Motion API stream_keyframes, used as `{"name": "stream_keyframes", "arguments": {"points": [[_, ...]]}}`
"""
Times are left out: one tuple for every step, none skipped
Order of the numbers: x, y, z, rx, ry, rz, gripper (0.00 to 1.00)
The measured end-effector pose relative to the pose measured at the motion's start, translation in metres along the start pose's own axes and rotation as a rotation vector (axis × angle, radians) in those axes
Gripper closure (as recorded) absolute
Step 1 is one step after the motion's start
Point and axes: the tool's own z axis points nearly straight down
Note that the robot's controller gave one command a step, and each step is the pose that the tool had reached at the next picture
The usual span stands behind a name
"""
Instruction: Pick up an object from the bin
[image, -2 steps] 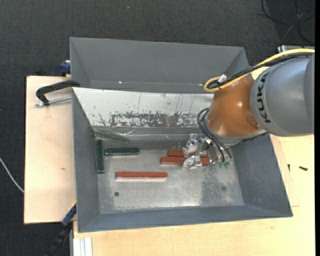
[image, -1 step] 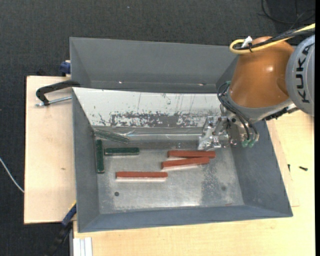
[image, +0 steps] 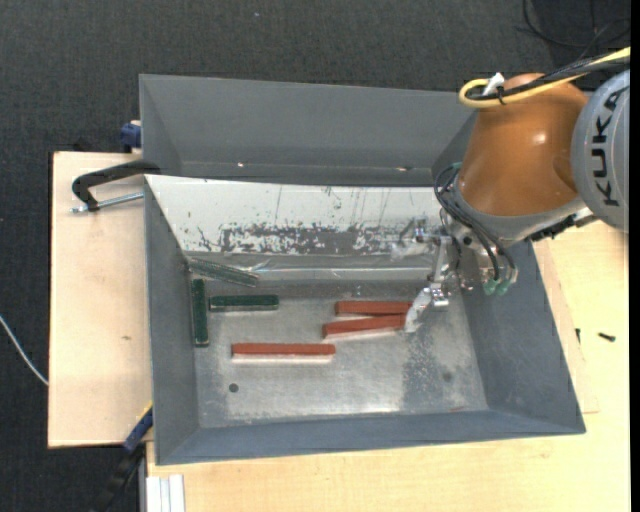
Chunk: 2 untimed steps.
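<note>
The arm (image: 520, 150) comes in over the 2 o'clock corner of the grey bin (image: 300, 125), w/ an orange cover and cables up top. Its gripper (image: 418, 312) is down near the floor, approx. 3 o'clock from the bin's middle. The tip sits right at the right-hand ends of two red sticks lying close together. The upper red stick (image: 372, 308) and the lower red stick (image: 358, 327) both run roughly across the bin, and I can't make out whether the gripper touches either one. I can't tell if the gripper is open or closed either, as the tip blends into the shiny floor.

A third red stick (image: 283, 351) lies on its own toward 7 o'clock from that pair, also running across and well apart from the gripper.

Over at 9 o'clock there are dark green sticks. One upright green stick (image: 201, 312) points 12-to-6, and a crosswise green stick (image: 243, 302) has its left end just beside it — together they make a rough L. A paler greenish stick (image: 225, 270) lies tilted just above them, near the back wall. Every other stick lies flat on the floor.
</note>
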Motion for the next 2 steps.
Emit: {"name": "stream_keyframes", "arguments": {"points": [[0.0,0.0,0.0,0.0,0.0,0.0,0.0],[-0.018,0.002,0.048,0.001,-0.004,-0.017,0.0]]}}
